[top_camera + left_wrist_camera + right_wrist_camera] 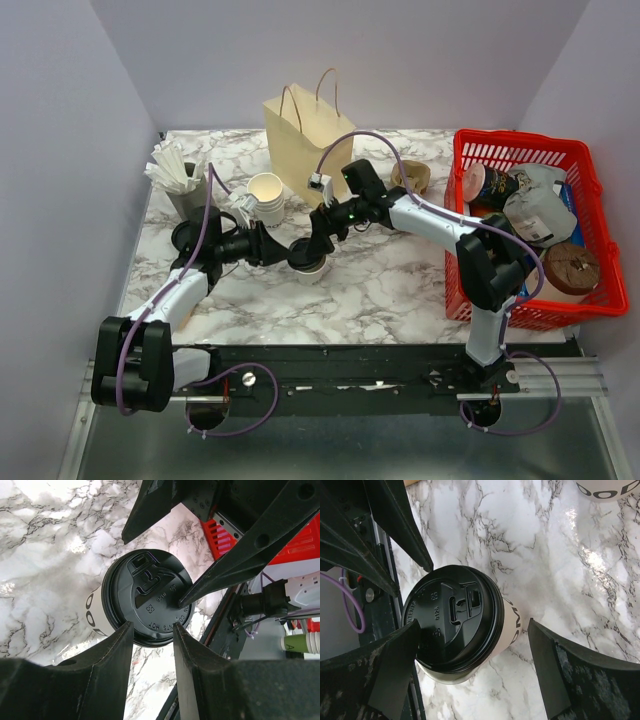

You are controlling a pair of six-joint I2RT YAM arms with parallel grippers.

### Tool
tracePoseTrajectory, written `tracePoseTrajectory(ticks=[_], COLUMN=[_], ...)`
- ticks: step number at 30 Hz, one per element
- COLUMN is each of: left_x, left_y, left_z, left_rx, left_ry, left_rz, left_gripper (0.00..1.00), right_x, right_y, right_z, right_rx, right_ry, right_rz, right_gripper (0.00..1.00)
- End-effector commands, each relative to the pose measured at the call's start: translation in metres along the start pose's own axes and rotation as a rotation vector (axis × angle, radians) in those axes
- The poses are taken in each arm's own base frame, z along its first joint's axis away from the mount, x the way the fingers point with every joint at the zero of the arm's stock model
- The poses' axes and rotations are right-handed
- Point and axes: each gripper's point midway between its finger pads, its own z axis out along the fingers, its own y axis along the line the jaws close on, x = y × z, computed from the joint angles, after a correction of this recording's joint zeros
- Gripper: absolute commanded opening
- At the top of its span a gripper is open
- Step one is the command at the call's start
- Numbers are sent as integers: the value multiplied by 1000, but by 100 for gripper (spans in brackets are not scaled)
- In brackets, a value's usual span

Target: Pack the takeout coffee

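The coffee cup (309,266), white with a black lid (147,597), is standing on the marble surface (400,290) near its middle, in front of the paper bag (302,135) and apart from it. The left jaws are pointing at the cup from the left and the right jaws from the rear right, so both sets are crowding over it. The left jaws are standing partly apart. In the left wrist view their fingers (107,675) are lying at the near rim of the lid, the gap between them is far narrower than the lid, and nothing is being clamped. The right jaws are standing wide apart and straddling the cup. In the right wrist view one finger (395,675) is overlapping the lid's edge, though contact cannot be confirmed. The other finger (575,675) is standing clear of the cup wall, with bare marble showing between. The bag is standing upright at the rear. A stack of lidless cups (266,195) is sitting left of the bag. A red basket (560,318) holding assorted items is resting at the right edge.
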Motion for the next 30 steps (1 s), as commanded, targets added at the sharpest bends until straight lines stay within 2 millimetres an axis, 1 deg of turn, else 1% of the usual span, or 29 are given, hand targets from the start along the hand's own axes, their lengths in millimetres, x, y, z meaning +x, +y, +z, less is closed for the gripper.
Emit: tracePoseTrajectory(ticks=[1,6,12,14,19,24,30], left_x=[-7,-14,-16,-17,-25,-24,-20], left_y=[-5,-4,10,11,6,0,-5], left_z=[1,2,3,6,16,24,22], left_rx=[22,11,-54,-53,-18,3,18], left_ry=[-24,-46,-57,-61,-73,-59,-40], left_rz=[40,58,71,79,109,132,147], left_gripper=[45,45,47,47,47,47,45], right_x=[2,6,8,9,10,10,12], right_y=[1,1,1,2,3,2,2], right_z=[-4,-6,-7,-8,-8,-8,-10], right_rx=[29,36,39,39,38,38,44], right_ry=[11,19,22,23,27,28,34], right_rz=[-51,-56,-58,-60,-64,-63,-60], right_gripper=[96,96,96,96,96,96,96])
